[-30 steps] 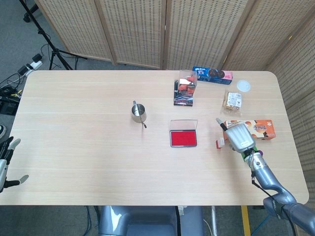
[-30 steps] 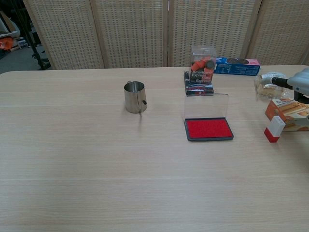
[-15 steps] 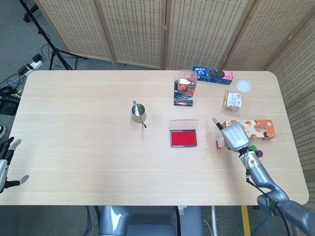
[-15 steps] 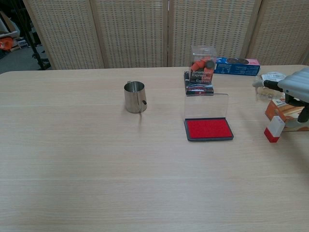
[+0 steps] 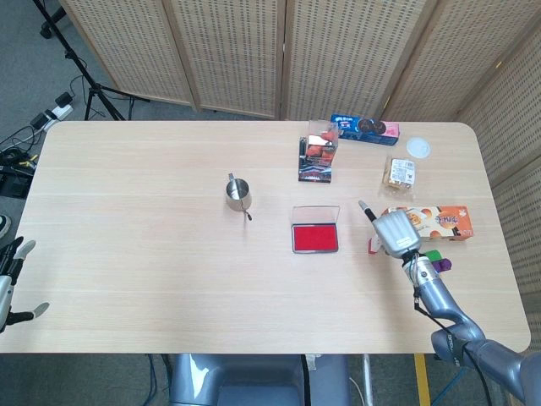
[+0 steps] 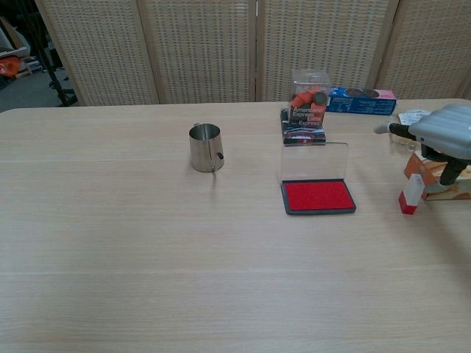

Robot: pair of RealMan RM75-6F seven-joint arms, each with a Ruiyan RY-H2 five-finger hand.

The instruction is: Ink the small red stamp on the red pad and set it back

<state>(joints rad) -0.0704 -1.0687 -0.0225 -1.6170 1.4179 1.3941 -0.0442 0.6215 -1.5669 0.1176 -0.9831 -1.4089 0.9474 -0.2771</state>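
Left hand [image 5: 10, 283] sits off the table's near left edge, fingers apart, holding nothing. Way right of it, the steel cup [image 6: 204, 147] stands left of the red pad [image 6: 319, 196], whose lid is up. The small red stamp [image 6: 409, 195] stands on the table right of the pad, and the right hand [image 6: 440, 140] is right over it. The fingers haven't actually closed on it yet. I'd get a firm pinch on the white body first, then lift straight up so it doesn't tip.

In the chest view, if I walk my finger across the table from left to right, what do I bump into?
Steel cup → red ink pad → small red stamp → right hand.
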